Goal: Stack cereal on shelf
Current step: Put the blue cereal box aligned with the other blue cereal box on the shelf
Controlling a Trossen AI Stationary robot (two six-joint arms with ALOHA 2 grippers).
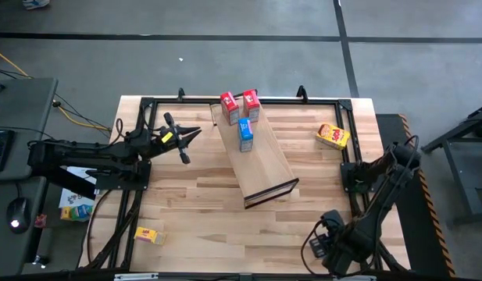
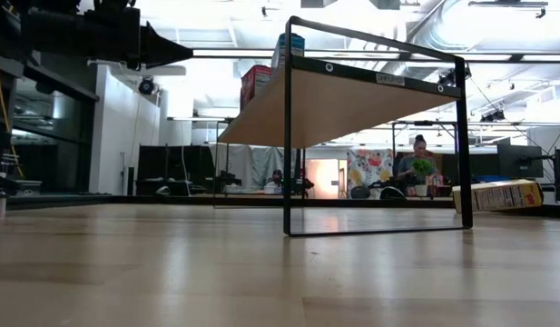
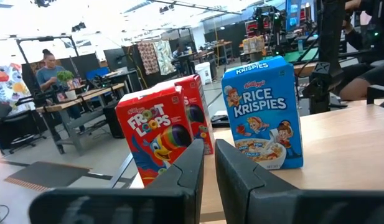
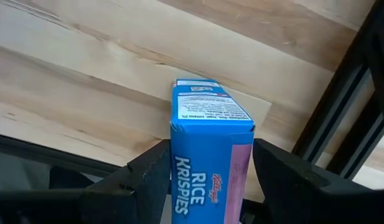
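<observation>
The right gripper clamps a blue Rice Krispies box between its fingers (held over the table's near right corner). The left gripper, empty and closed, points at two red boxes and another blue box standing just ahead on the shelf.

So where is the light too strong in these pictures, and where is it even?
Low view: ceiling lights glare behind the shelf, its underside backlit. Left wrist view: glare whitens the ceiling beyond the red box. Right wrist view: the blue box is evenly lit. High view: soft, even light.
</observation>
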